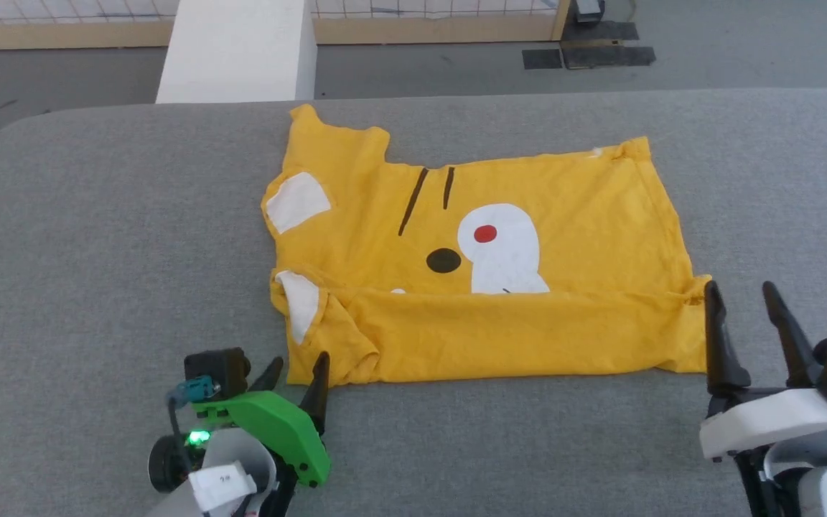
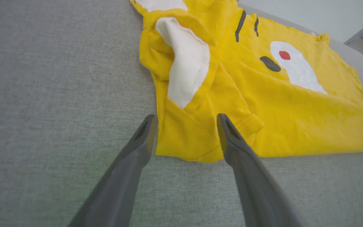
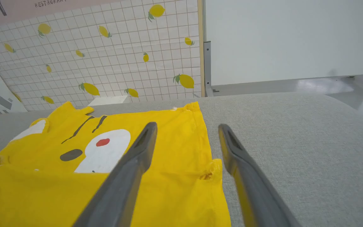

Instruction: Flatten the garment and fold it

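Head view: yellow T-shirt (image 1: 528, 330) (near side folded over) lies on the grey table (image 1: 97, 251); left gripper (image 1: 301, 361) and right gripper (image 1: 739, 287) are spread wide and empty at its near corners.

Yellow T-shirt (image 1: 543, 323) with white patches, black marks, red spot; grey tabletop (image 1: 97, 287); lemon-print white tiled wall (image 3: 106, 56).

Yellow garment (image 1: 528, 330) – soft matt cloth, creased; table (image 1: 97, 251) – grey woven fabric, matt, fine rough texture.

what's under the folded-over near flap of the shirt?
The flap lies on the shirt front and cuts off the white muzzle at its edge. Whatever print continues under it is covered and can't be seen.
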### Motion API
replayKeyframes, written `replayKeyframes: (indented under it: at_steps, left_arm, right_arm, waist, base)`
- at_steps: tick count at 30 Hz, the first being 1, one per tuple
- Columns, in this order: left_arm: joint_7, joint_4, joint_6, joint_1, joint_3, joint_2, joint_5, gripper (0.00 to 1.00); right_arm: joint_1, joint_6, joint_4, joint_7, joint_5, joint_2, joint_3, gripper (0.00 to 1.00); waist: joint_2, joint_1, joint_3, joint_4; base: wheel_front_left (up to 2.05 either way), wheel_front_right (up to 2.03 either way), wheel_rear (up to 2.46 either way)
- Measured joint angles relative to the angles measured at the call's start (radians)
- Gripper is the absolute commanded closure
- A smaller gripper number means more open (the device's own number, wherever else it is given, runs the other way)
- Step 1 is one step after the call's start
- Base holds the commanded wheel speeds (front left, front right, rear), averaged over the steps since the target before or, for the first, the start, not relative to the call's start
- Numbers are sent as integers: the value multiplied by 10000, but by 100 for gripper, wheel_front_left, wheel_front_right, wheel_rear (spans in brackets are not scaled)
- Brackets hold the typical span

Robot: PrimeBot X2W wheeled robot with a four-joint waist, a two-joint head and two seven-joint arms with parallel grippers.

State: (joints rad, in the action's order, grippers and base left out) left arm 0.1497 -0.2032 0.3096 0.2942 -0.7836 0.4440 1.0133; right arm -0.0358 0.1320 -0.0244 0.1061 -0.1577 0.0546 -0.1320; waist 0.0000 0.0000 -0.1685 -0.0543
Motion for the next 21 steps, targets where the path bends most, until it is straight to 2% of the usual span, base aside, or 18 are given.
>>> replayKeyframes:
  at_steps: [8, 10, 11, 12, 16, 20, 21]
  left_arm:
    - [-1402, -466, 953, 149, -56, -127, 433, 0]
    - [-1747, -428, 1058, 207, -92, -98, 548, 0]
    - [-1879, -382, 1068, 235, -102, -79, 608, 31]
    - [-1958, -330, 1068, 256, -113, -58, 629, 100]
    - [-2161, -144, 1039, 290, -157, 19, 752, 100]
    - [-2159, -56, 989, 293, -228, 25, 750, 100]
    - [-2159, -35, 957, 308, -249, 31, 748, 100]
  right_arm:
    - [-49, 0, -259, 88, -6, -19, 253, 0]
    - [-49, 0, -305, 92, 2, -19, 232, 0]
    - [-49, 0, -334, 90, 23, -19, 199, 0]
    - [-50, 0, -370, 84, 52, -19, 165, 0]
    - [-96, 0, -867, -698, 136, -21, 23, 0]
    - [-619, 0, -1559, -2238, 196, -33, -272, 0]
    - [-847, 0, -1845, -2941, 171, -29, -403, 0]
  waist:
    - [0, 0, -70, -398]
    - [0, 0, -99, -453]
    - [0, 0, -114, -468]
    - [0, 0, -128, -475]
    - [0, 0, -171, -471]
    - [0, 0, -216, -440]
    - [0, 0, -229, -413]
  base:
    - [0, 0, 0]
    - [0, 0, 0]
    - [0, 0, 0]
    - [0, 0, 0]
    - [0, 0, 0]
    - [0, 0, 0]
    - [0, 0, 0]
